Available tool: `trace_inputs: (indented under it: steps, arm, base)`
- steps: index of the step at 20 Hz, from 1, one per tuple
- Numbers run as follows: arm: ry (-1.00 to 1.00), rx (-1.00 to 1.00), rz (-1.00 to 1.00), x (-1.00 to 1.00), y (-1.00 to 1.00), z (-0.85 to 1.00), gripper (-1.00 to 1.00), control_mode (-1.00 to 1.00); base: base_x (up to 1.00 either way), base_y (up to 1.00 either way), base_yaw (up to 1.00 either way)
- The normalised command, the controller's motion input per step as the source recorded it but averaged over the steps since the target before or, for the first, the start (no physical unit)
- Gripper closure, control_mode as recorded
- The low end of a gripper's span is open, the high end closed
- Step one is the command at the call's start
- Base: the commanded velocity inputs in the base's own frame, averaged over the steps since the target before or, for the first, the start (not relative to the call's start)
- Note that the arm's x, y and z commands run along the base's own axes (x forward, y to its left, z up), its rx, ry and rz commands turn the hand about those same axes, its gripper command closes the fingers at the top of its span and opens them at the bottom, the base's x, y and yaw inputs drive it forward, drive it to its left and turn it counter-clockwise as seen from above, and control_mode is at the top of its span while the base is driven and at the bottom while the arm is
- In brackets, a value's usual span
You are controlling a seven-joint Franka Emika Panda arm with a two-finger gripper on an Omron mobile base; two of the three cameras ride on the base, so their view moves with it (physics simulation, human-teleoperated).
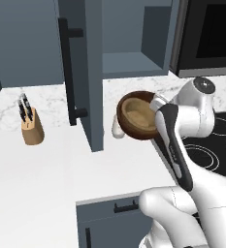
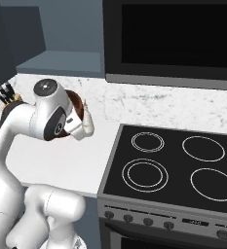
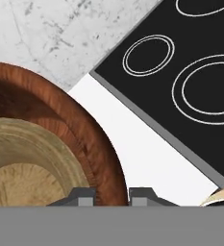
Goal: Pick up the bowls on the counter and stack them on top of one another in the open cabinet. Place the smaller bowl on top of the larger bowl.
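Hand view: hand (image 3: 111, 194) clamped on the rim of the larger bowl (image 3: 80, 129), one tip inside, one outside. Smaller bowl (image 3: 22, 163) nested inside it, stovetop (image 3: 180, 91) beyond the hand.

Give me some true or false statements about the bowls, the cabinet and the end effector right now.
1. The tan bowl sits inside the brown bowl. True.
2. The end effector is shut on the brown bowl's rim. True.
3. The bowls rest on the stovetop. False: they are held tilted above the counter.
4. The cabinet door is closed. False: it stands open.
5. A knife block stands on the counter. True.
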Motion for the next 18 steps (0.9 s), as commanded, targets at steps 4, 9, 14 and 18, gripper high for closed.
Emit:
trace_inputs:
  steps: [4,9,14,18]
  arm:
    - [-0.02,0.00,-0.07,0.00,0.34,0.91,1.00,-1.00]
    - [-0.04,0.05,-0.01,-0.32,0.03,0.61,1.00,-1.00]
    - [-0.15,0.07,0.01,-0.31,0.05,0.63,1.00,-1.00]
    - [-0.04,0.00,0.00,0.02,0.39,0.88,1.00,-1.00]
  base:
    - [0.00,0.00,0.00]
    - [0.00,0.00,0.00]
    - [0.00,0.00,0.00]
    - [0.00,0.00,0.00]
